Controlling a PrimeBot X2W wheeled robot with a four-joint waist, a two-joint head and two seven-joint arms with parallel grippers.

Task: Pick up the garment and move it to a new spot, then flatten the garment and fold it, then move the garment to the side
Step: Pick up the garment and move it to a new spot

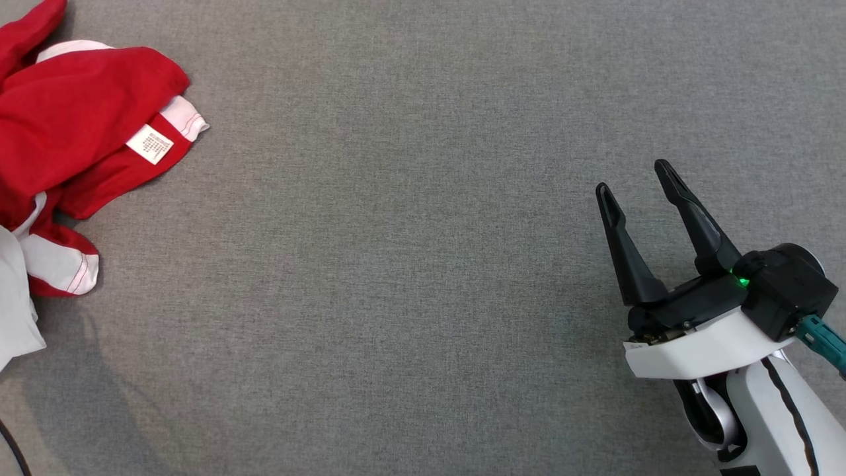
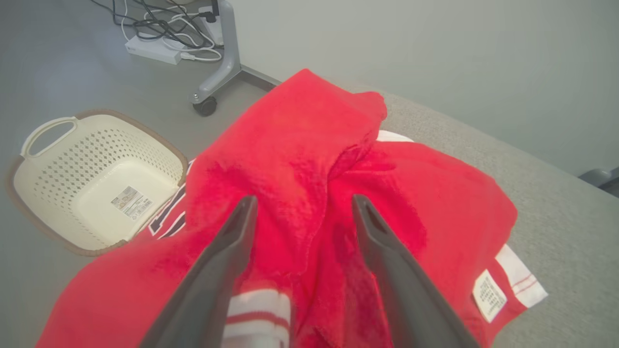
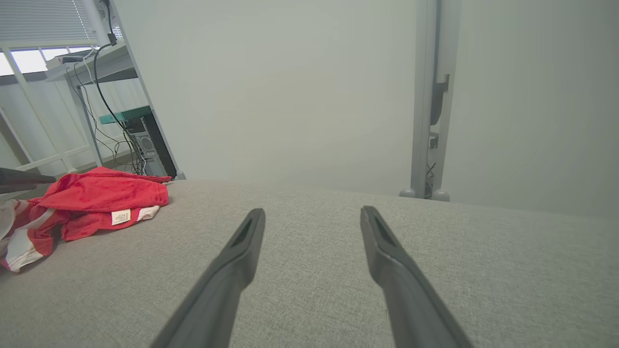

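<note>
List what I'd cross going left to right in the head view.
Red garment → grey fabric surface → right gripper, jaws open.

Print on the garment tag (image 1: 151,143) and basket sticker (image 2: 131,202) is unreadable.

Soft red cloth garment (image 1: 73,112) on matt, coarse-woven grey fabric surface (image 1: 423,264); perforated plastic basket (image 2: 72,159).

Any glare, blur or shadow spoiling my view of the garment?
Head view: even light, a soft shadow on the grey surface below the garment. Left wrist view: red oversaturated, folds smeared near the left gripper. Right wrist view: window blown out, upper left.
</note>
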